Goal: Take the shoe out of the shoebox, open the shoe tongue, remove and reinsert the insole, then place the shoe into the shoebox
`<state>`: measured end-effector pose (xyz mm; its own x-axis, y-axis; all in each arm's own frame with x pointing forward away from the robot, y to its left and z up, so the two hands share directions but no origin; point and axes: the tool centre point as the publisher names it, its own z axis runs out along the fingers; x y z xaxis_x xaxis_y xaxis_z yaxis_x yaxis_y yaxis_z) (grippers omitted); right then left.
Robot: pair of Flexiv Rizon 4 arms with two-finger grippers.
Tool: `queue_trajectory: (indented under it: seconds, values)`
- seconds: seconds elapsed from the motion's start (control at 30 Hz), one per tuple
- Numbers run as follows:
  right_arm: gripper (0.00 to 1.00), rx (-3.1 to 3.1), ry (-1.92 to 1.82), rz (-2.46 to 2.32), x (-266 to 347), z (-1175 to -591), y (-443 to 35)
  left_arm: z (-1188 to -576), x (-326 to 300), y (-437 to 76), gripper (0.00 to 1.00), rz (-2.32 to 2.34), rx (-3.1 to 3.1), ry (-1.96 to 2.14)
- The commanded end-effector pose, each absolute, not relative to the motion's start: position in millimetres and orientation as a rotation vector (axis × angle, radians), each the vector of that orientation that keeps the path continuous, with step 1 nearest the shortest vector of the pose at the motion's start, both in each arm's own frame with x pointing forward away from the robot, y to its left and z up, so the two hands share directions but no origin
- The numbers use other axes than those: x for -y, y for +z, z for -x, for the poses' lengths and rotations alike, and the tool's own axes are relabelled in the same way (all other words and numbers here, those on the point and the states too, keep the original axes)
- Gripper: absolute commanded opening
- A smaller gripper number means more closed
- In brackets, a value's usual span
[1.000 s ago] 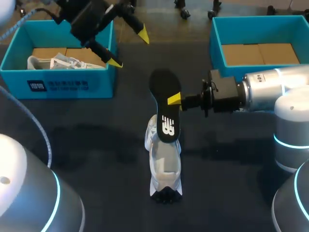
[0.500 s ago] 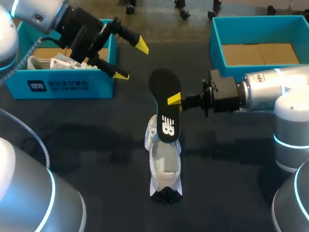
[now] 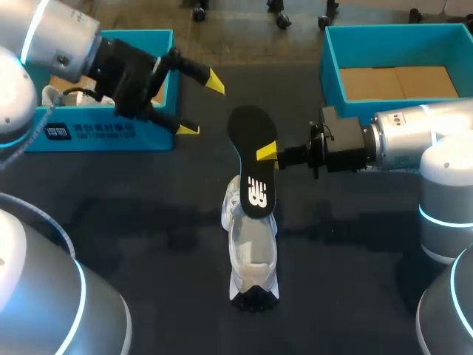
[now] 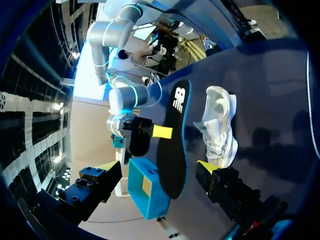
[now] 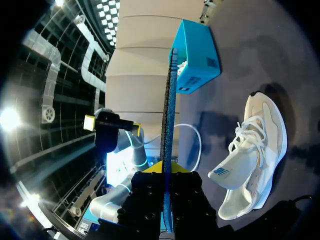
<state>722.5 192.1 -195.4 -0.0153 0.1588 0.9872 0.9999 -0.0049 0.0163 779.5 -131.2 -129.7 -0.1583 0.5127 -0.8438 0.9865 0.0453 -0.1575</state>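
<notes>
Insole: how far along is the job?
Done: the shoe stands on the table, out of its box, with the insole pulled out. In hand: the right gripper is shut on the insole, holding it over the shoe; the left gripper hangs open by the left shoebox. Left: reinsert the insole, box the shoe.

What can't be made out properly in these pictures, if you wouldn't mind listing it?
- Head view: what lies in the left shoebox is mostly hidden by the left arm.
- Head view: the far end of the shoe is covered by the insole.
- Head view: the far finger of the right gripper is behind the insole.
- Right wrist view: the insole is seen edge-on, so its faces don't show.
</notes>
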Motion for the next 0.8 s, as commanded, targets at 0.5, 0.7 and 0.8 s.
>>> queue_trajectory:
  seconds: [0.5, 0.7, 0.8]
  values:
    - [0.00, 1.335, -1.147, 1.325, -193.6, -722.3, -195.7, -768.5, 123.3, -140.3, 1.00, -1.426, -1.705, -1.014]
    - [0.00, 1.335, -1.147, 1.325, -193.6, -722.3, -195.7, -768.5, 123.3, -140.3, 1.00, -1.426, -1.705, -1.014]
    - [0.00, 1.335, -1.147, 1.325, -193.6, -722.3, -195.7, -768.5, 123.3, -140.3, 1.00, -1.426, -1.705, -1.014]
